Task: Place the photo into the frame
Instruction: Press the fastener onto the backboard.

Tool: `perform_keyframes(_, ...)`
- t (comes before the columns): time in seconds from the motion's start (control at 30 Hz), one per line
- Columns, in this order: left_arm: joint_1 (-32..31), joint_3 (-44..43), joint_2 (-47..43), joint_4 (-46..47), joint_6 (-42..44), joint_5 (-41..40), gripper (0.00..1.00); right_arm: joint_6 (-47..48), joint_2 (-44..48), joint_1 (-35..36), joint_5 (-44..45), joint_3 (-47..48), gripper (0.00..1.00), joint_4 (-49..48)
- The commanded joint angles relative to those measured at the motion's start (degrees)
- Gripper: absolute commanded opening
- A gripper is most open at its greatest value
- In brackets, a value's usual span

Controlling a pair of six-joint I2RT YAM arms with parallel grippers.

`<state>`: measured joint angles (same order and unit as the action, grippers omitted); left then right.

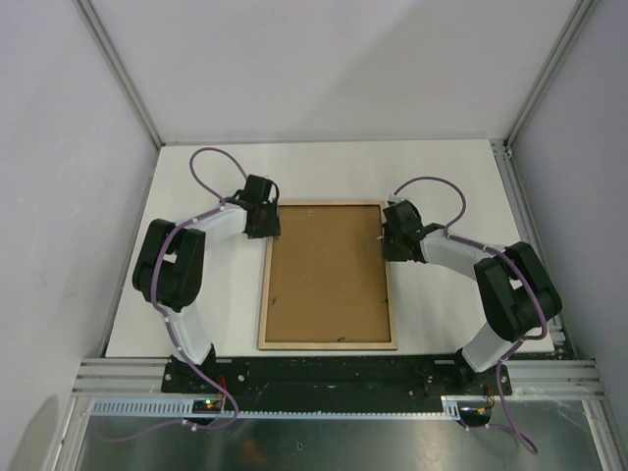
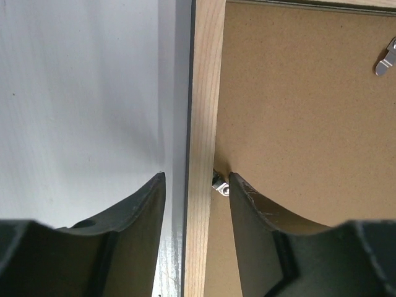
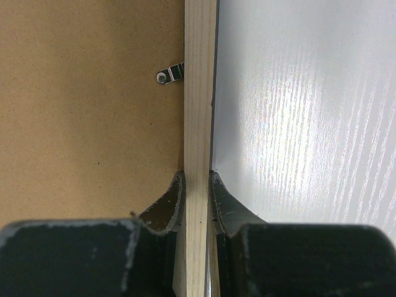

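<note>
The frame (image 1: 328, 344) lies face down on the white table, its light wood back up, with a brown backing board (image 1: 329, 275) inside it. The photo is not in view. My left gripper (image 1: 267, 228) is open astride the frame's left rail (image 2: 204, 93) near the far corner, with gaps on both sides; its inner finger (image 2: 260, 216) is beside a small metal clip (image 2: 220, 185). My right gripper (image 1: 390, 235) is shut on the frame's right rail (image 3: 199, 93), with one finger on the board side and one on the table side (image 3: 198, 174).
Metal turn clips (image 3: 170, 74) stick out from the rails over the backing board; another shows in the left wrist view (image 2: 387, 59). The white table (image 1: 196, 314) is walled in at the back and sides. The arm bases sit on a black rail (image 1: 334, 373) at the near edge.
</note>
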<state>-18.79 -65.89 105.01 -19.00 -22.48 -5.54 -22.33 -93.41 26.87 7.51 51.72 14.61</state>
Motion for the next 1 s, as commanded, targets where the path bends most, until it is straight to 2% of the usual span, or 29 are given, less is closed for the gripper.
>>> perform_keyframes(0.0,-0.1,-0.4,-3.1,-0.7,0.3,1.5,0.51,-0.2,0.1,-0.5,0.6,-0.2,0.0,0.8)
perform_keyframes(0.2,-0.1,-0.1,-2.2,-0.7,0.1,0.5,0.46,-0.2,-0.1,-0.6,0.2,-0.1,0.0,0.5)
perform_keyframes(0.73,-0.2,0.9,-0.6,-0.7,-1.8,-2.0,0.19,-0.2,-0.7,-0.7,0.1,-0.1,0.0,0.6)
perform_keyframes(0.87,-0.1,1.0,-0.5,-0.6,-2.4,-1.1,0.18,-0.3,-0.8,-0.7,-0.1,0.0,0.0,0.6)
perform_keyframes(0.97,-0.2,0.7,-1.1,-0.1,-2.9,0.5,0.26,-0.3,-0.9,-0.7,-0.1,0.1,0.0,0.5)
